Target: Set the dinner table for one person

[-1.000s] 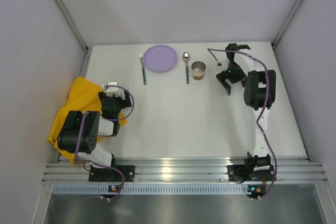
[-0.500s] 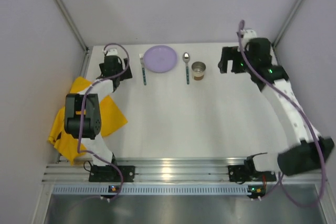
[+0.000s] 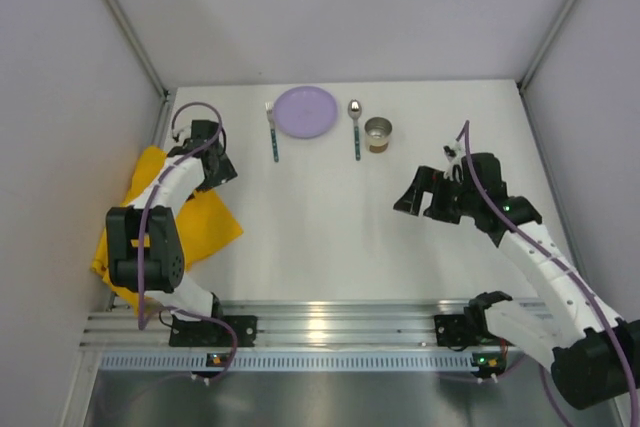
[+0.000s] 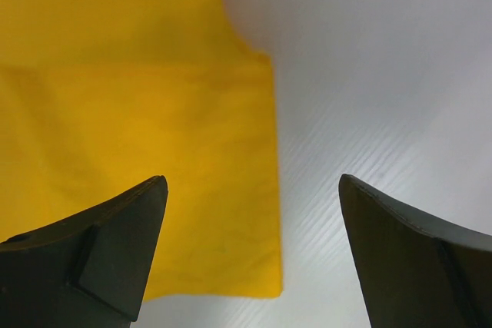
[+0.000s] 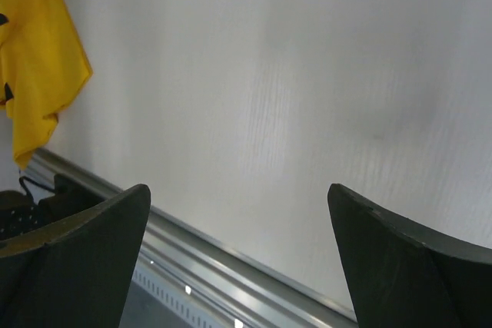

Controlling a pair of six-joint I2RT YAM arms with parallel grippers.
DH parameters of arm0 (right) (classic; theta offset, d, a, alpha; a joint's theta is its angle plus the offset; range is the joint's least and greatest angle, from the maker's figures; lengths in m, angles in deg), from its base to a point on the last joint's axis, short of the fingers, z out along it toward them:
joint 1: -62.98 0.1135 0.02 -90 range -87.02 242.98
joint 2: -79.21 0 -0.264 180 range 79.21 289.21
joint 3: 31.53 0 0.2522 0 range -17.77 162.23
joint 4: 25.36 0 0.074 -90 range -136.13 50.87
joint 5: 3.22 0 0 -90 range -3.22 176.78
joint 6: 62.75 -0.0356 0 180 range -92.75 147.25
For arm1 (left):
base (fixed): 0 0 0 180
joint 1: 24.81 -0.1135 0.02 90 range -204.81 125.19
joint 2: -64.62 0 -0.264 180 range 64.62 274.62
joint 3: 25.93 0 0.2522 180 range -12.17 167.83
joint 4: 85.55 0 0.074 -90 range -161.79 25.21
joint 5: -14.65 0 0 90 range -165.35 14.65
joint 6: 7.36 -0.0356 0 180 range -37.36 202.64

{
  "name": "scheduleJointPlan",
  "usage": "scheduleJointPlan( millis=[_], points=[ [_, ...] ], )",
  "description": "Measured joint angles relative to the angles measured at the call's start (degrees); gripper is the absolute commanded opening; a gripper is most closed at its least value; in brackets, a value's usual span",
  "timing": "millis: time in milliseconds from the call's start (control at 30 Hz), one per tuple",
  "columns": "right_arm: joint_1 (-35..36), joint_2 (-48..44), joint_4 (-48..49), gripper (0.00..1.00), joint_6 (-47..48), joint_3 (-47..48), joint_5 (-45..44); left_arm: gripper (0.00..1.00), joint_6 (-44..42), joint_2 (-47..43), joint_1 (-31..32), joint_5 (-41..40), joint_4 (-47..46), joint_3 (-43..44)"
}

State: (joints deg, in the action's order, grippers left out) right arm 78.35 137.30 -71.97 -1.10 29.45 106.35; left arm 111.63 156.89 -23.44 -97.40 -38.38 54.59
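The dinner table [image 3: 330,237] is a white top. At its far edge lie a fork [image 3: 272,133], a purple plate [image 3: 306,111], a spoon [image 3: 355,128] and a small metal cup [image 3: 378,134] in a row. My left gripper [image 3: 210,169] hovers open over the far right edge of a yellow cloth [image 3: 195,222]. The left wrist view shows the cloth's corner [image 4: 154,151] and bare table [image 4: 384,74] under my open left gripper [image 4: 251,182], which holds nothing. My right gripper [image 3: 418,197] is open and empty over the right middle of the table; in its own view the right gripper [image 5: 238,188] spans bare tabletop [image 5: 307,74].
Silver rails [image 3: 350,322] run along the near edge, with both arm bases bolted there. Grey walls close the left, right and far sides. The yellow cloth [image 5: 42,67] hangs partly over the left edge. The front rail [image 5: 231,255] shows in the right wrist view.
The left gripper went out towards the fork and has come back over the cloth's edge. The right arm reached to the far right, then swung nearer and towards the middle. Both stayed open.
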Motion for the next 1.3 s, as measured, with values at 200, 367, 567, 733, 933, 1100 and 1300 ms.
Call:
scheduleJointPlan(
  millis=[200, 367, 567, 733, 933, 1100, 1300],
  points=[
    [3.76, -8.94, 0.00, 1.00, -5.18, -4.48, 1.73, 0.94, 2.58, -3.78, -0.11, 0.90, 3.78, -11.30],
    [4.50, -8.94, 3.67, 1.00, -6.49, -6.08, 6.21, 0.78, 4.02, -1.62, -0.13, 3.65, 2.54, -13.88],
    [4.66, -9.88, 8.92, 1.00, -7.96, -9.38, 12.76, 0.37, 4.59, 0.26, -0.13, 7.54, -1.36, -14.16],
    [4.70, -11.26, 13.03, 1.00, -9.44, -10.60, 16.39, 0.00, 4.72, 0.22, 0.07, 9.11, -4.52, -14.93],
    [4.72, -9.57, 14.36, 1.00, -9.70, -10.84, 17.40, 0.00, 8.55, -0.66, 3.41, 9.86, -3.87, -15.17],
    [4.72, -9.55, 13.84, 1.00, -9.14, -10.82, 16.48, 0.00, 16.87, 0.57, 16.92, 12.31, -1.16, -9.40],
    [4.72, -10.12, 11.56, 1.00, -6.40, -10.10, 13.97, 0.98, 24.59, 13.07, 29.42, 17.81, -1.38, 12.92]
  ],
)
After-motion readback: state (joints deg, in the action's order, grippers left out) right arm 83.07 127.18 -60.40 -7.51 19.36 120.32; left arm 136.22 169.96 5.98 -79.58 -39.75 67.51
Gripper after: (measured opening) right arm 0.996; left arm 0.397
